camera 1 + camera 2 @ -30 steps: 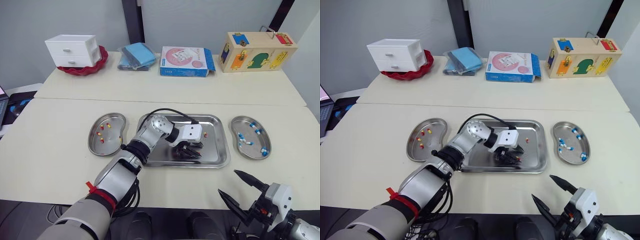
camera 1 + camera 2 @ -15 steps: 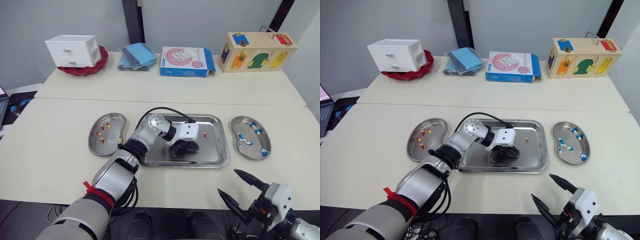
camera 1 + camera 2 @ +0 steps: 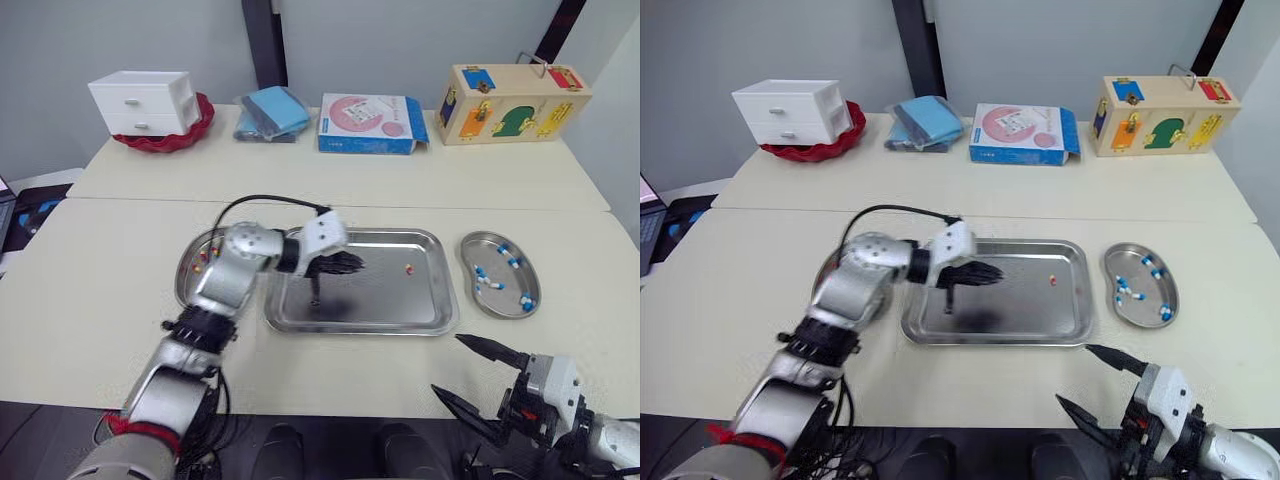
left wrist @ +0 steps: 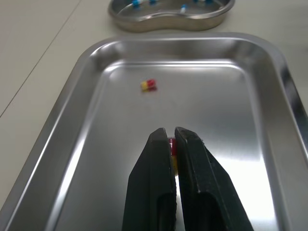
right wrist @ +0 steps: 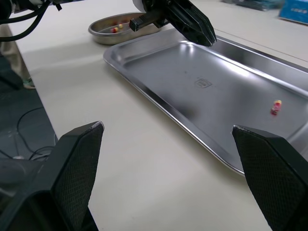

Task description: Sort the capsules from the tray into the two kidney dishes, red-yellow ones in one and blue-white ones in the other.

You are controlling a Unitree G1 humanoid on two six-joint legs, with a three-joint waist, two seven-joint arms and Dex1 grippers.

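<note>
The left gripper (image 3: 345,263) is closed on 1 red-yellow capsule (image 4: 172,146), pinched near the fingertips with its long axis seemingly along the fingers, above the left part of the tray (image 3: 430,305) at mid-frame. The left kidney dish (image 3: 186,272) with red-yellow capsules lies just left of the tray, behind this gripper's wrist, so the carry should go leftward. The right gripper (image 3: 446,363) hangs open at the lower right, well apart; 1 loose capsule (image 3: 408,268) lies toward the tray's right
</note>
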